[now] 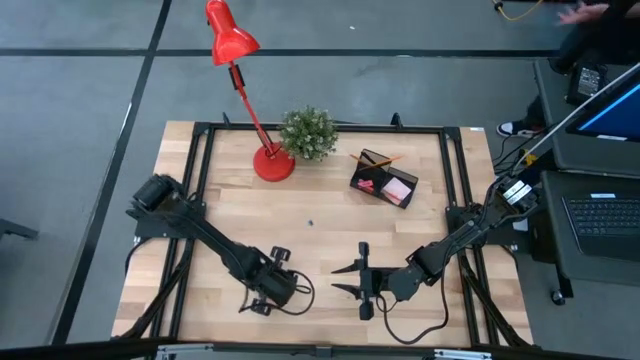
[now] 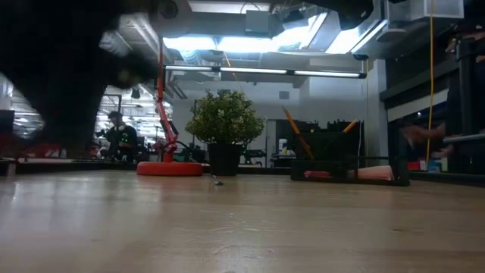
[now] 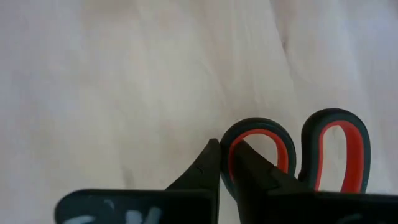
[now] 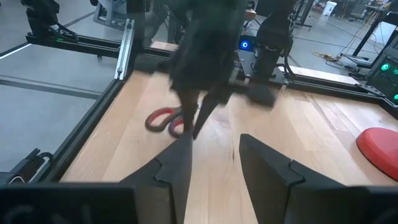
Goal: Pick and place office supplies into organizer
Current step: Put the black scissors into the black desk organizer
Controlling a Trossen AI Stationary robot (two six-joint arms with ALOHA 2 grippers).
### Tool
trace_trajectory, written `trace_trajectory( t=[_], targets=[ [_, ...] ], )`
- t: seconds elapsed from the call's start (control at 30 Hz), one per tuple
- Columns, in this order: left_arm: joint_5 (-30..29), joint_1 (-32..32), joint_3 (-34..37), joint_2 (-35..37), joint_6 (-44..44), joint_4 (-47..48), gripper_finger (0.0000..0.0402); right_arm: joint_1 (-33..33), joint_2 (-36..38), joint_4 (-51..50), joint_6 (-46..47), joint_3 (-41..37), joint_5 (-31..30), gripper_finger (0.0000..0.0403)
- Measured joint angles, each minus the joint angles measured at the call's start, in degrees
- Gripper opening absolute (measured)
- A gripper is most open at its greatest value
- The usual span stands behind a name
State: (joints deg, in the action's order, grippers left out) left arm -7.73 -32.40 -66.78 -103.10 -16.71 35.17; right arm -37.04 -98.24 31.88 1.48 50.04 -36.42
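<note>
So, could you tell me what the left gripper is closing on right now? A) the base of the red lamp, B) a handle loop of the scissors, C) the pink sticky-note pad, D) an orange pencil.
B: in the left wrist view the left gripper has its fingers pinched on one red-lined handle loop of the scissors, which it has lifted just off the wooden table.

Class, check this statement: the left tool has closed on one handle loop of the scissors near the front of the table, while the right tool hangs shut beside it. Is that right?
Not quite. The right tool hangs open, as the right wrist view shows. The rest stands: the left tool has closed on one handle loop of the scissors near the front of the table.
</note>
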Motion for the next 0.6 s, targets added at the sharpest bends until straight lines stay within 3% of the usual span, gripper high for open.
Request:
trace_trajectory(
  t=[0.17,0.4,0.6],
  targets=[
    [-6.68,-0.58,-0.02,7.97,0.45,0.2,0.0013,0.0,0.0,0.0,0.0,0.0,0.0,0.0136],
    [-21.83,-2.59,-0.04,19.08,3.26,-2.0,0.0013,-0.21,0.0,0.33,-0.07,0.0,0.02,0.0136],
    [-29.38,-3.34,-0.09,23.46,7.48,-6.95,0.0013,-1.68,0.0,3.43,-3.51,0.0,-1.01,0.0136]
  ],
)
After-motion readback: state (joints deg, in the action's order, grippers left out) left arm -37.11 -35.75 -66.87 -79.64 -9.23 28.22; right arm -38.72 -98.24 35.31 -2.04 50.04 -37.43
